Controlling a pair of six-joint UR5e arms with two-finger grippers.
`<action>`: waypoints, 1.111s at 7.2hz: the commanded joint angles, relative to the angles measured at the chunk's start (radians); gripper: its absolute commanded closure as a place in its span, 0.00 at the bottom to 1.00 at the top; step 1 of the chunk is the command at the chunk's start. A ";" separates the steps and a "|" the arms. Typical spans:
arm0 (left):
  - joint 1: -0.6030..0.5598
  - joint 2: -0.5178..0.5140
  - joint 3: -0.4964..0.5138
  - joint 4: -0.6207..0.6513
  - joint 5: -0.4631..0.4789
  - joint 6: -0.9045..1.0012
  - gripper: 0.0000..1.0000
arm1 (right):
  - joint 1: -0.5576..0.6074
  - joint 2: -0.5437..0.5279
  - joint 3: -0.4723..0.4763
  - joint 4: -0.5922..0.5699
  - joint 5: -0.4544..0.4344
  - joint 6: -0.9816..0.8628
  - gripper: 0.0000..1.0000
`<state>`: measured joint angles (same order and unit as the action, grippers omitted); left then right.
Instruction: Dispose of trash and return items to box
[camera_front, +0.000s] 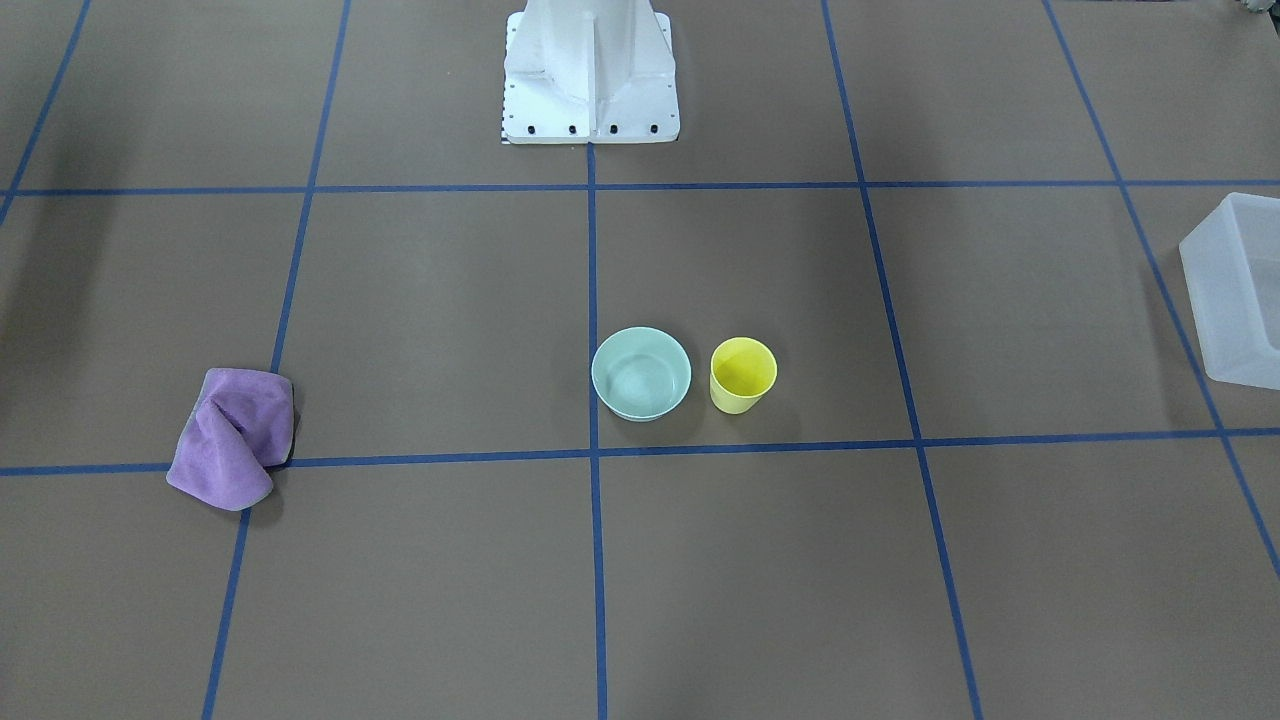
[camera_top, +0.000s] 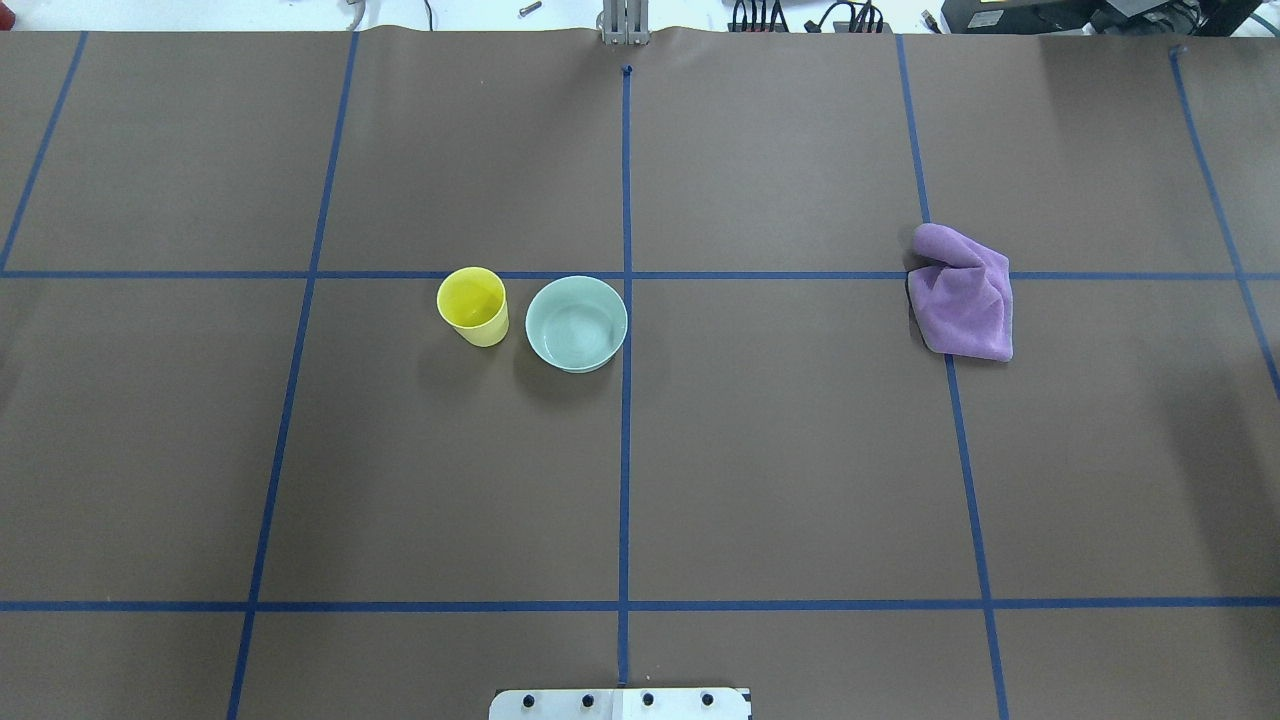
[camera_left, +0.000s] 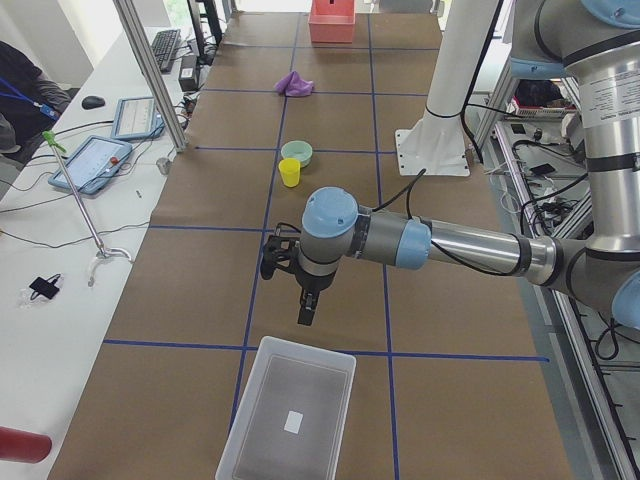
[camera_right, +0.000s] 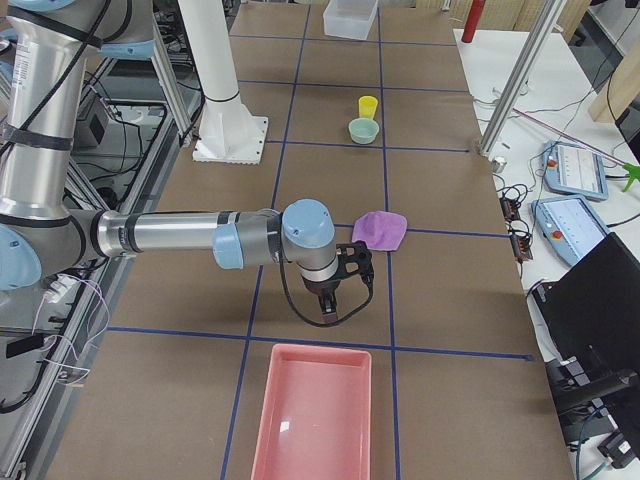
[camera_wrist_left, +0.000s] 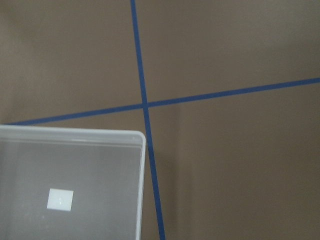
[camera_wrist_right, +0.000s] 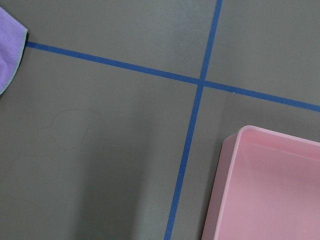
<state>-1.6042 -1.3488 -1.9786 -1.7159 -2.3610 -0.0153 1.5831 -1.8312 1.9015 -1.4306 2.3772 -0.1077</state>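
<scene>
Where the yellow cup (camera_top: 472, 305) stands: upright, mouth up, on the left half of the table (camera_top: 800, 450). Call 12 o'clock straight out from the robot's base (camera_top: 620, 703), and it sits between 11 and 12.
Pale mint bowl (camera_top: 576, 322): just beside the cup at its 3 o'clock, a sliver of table between them, its right edge close to the centre tape (camera_top: 625, 450).
Frosted box (camera_left: 262, 400): out at the table's left end, empty but for a sticker. Its long axis looks to run 9-to-3.
Your left gripper (camera_left: 308, 305): it hangs over bare table with the box at its 9 o'clock. You only get it side-on from the end camera, so I cannot tell you whether the fingers are apart or together.
Your right gripper (camera_right: 328, 305): it's at the opposite end, between the purple cloth (camera_right: 380, 230) and the pink tray (camera_right: 310, 420). Same story, finger state can't be told.
Relation to watch: cup and bowl lie at roughly 3 o'clock from the left gripper, cup first. Both sit on the left half and the box is on that side too, so I'd call the left arm your nearer one.
Grip axis: both items are round, so there's no long axis to square up to.
Writing: a white sticker (camera_wrist_left: 60, 198) on the box floor, nothing on it legible. No brands show anywhere.
</scene>
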 joint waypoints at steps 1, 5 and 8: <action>0.012 -0.064 0.006 -0.074 -0.014 -0.012 0.02 | 0.000 0.003 0.004 0.109 0.040 0.011 0.00; 0.473 -0.382 0.015 -0.162 0.077 -0.601 0.03 | 0.005 -0.007 0.008 0.113 0.059 0.191 0.00; 0.768 -0.790 0.339 -0.140 0.284 -0.854 0.03 | 0.005 0.000 -0.004 0.111 0.008 0.223 0.00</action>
<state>-0.9273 -2.0026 -1.7674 -1.8572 -2.1372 -0.8108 1.5871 -1.8310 1.9008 -1.3194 2.4043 0.1059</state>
